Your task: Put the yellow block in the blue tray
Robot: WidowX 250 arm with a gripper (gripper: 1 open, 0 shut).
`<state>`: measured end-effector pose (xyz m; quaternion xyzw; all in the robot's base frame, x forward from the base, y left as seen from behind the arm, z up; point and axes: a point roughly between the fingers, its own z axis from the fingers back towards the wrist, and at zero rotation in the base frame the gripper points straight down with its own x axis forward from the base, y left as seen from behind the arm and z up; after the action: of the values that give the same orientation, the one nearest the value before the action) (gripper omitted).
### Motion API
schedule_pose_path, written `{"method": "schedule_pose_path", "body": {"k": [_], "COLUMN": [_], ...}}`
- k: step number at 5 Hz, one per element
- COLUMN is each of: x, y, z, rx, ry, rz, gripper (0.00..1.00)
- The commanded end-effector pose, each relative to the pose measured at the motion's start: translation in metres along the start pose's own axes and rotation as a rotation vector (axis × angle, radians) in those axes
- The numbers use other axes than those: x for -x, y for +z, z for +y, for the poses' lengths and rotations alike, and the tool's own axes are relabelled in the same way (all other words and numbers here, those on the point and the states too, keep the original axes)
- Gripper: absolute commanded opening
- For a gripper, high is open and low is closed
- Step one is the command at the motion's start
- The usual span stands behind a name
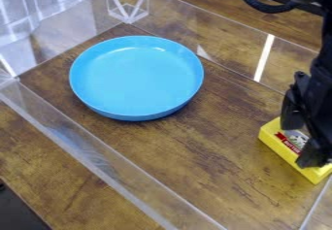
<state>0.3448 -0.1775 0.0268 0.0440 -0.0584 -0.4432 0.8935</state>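
Hanging straight down at the right edge of the frame, the black pincer [309, 137] sits over the yellow block [288, 147], which lies on the wooden desk [195, 166] in the lower right. The pincer's body hides most of the block's top, so only the near yellow edges and a scrap of red and white label show. Its jaws read as released and spread wide, set low about the block; whether the fingertips already touch its sides cannot be told from this angle. Nothing is lifted: the block rests flat on the desk.

The blue tray [91, 106] lies well apart, in the upper left half of the frame. It is round, shallow and empty, with a raised rim. Clear plastic walls [78, 142] fence the desk surface on the near and far sides.

The block looks like a small, stiff box, probably light, with smooth printed faces that could slip under a weak squeeze. Being rectangular, it is best taken across its narrower pair of sides, near the middle of its length, so that it does not pivot when raised. A firm but modest clamp should do; it does not look fragile. The likely risk is a skewed grip that twists the block out, or clipping the tray's rim on arrival, so it should clear that rim before release.
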Motion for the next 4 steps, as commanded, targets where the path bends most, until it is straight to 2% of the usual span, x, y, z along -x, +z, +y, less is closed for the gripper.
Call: {"method": "schedule_pose_path", "body": {"k": [1,3,4], "x": [0.011,0.018,0.020], "y": [-0.041,-0.054,-0.059], "z": [-0.014,-0.014,-0.013], "rx": [0.033,0.034,0.034], "ry": [-0.073,-0.115,-0.103], "rz": [0.089,0.111,0.125], "gripper": [1.00,1.00,1.00]}}
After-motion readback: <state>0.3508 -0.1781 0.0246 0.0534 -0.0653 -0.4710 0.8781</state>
